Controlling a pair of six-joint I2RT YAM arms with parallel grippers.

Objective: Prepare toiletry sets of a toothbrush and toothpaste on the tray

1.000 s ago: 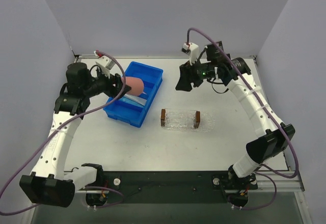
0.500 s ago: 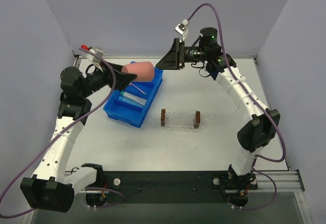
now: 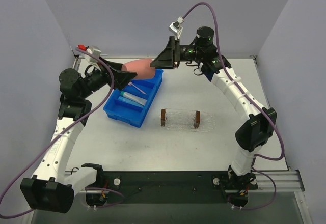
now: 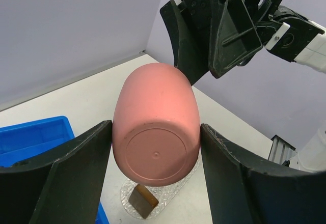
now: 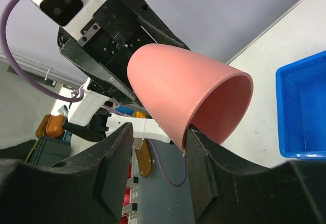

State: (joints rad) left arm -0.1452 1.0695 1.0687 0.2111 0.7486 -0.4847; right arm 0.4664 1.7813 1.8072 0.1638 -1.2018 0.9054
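- left gripper (image 4: 155,127) is clamped on the pink cup (image 3: 141,69), held sideways above the blue bin (image 3: 153,74).
- toothpaste (image 3: 131,99) and toothbrush (image 3: 137,88) lie in the bin, below both grippers and untouched.
- right gripper (image 5: 159,130), jaws apart, is at the cup's open rim.
- tray (image 3: 181,119) sits right of the bin, apart from both grippers.

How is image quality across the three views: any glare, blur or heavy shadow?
Top external: even light, faint shadows, clear tray hard to see on the white table. Left wrist: pink cup sharp, left gripper's fingers dark. Right wrist: cup sharp, right gripper's fingers dark.
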